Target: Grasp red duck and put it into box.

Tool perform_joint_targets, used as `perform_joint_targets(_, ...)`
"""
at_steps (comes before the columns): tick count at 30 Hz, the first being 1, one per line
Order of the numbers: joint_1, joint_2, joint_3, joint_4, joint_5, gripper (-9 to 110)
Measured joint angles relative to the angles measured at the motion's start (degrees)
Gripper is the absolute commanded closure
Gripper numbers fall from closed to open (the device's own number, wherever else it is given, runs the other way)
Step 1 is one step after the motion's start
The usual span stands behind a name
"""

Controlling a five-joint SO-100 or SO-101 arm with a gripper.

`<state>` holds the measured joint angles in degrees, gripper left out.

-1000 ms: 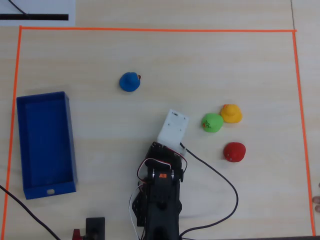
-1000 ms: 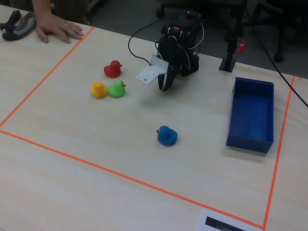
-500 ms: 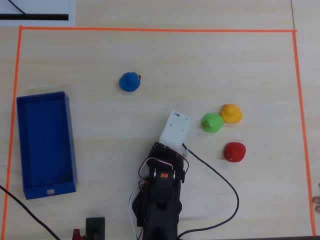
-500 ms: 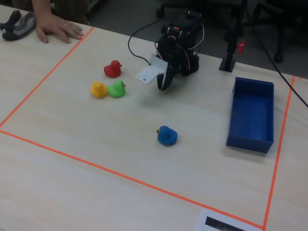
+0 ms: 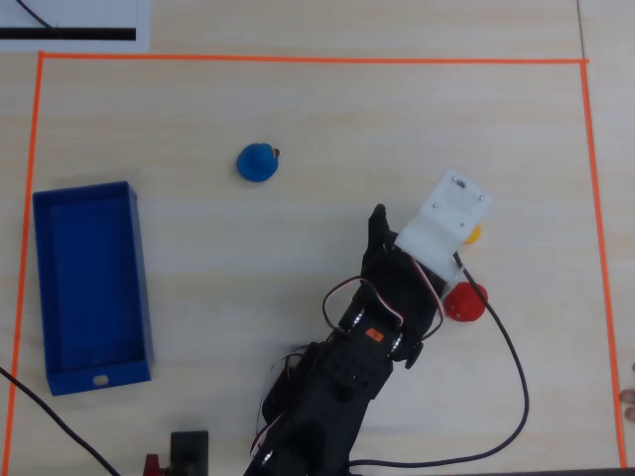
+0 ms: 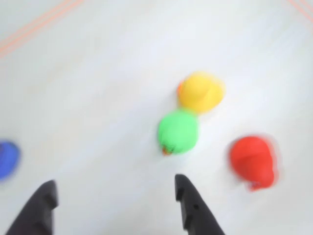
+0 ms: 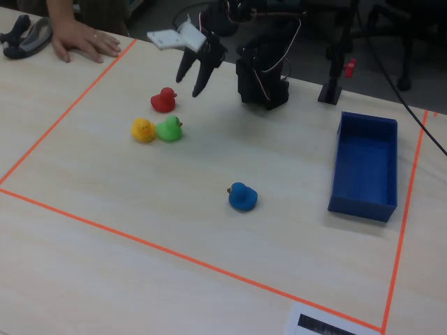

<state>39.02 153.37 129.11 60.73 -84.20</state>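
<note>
The red duck (image 7: 163, 100) sits on the table behind the yellow and green ducks; in the overhead view the red duck (image 5: 468, 301) is partly covered by the arm. My gripper (image 7: 193, 82) hangs open in the air just right of and above it in the fixed view, fingers pointing down. In the blurred wrist view the gripper (image 6: 115, 193) holds nothing, and the red duck (image 6: 252, 161) lies ahead to the right of the right finger. The blue box (image 5: 48, 297) stands at the left in the overhead view, far from the arm, and the box (image 7: 346, 174) is at the right in the fixed view.
A green duck (image 7: 169, 129) and a yellow duck (image 7: 142, 130) touch each other near the red one. A blue duck (image 7: 242, 197) sits mid-table. Orange tape (image 7: 63, 115) frames the work area. A person's hand (image 7: 82, 43) rests beyond the tape. A cable (image 5: 516, 367) trails from the arm.
The arm has swung from the middle of the table over to the three ducks and risen. Its jaws now stand apart. The ducks and the box have not moved.
</note>
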Motion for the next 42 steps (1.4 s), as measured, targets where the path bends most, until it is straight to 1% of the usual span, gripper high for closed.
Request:
perform_joint_targets(3,3.25,-6.33,-8.35,0.26,-1.76,67)
perform_joint_targets(5,5.71,-9.84,-10.63,-0.26,-3.52,67)
perform_joint_targets(9,10.63,-15.21,-10.99,-4.04,-6.68,67)
perform_joint_targets(18,19.6,-23.91,-10.99,-6.06,-13.62,67)
perform_joint_targets(24,24.43,-28.3,-10.99,-10.37,-17.93,67)
perform_joint_targets(32,29.18,-28.74,-2.11,-18.72,-23.47,68)
perform_joint_targets(37,29.79,-28.74,0.26,-18.46,-23.82,68)
perform_joint_targets(42,29.88,-28.74,7.38,-23.38,-23.82,67)
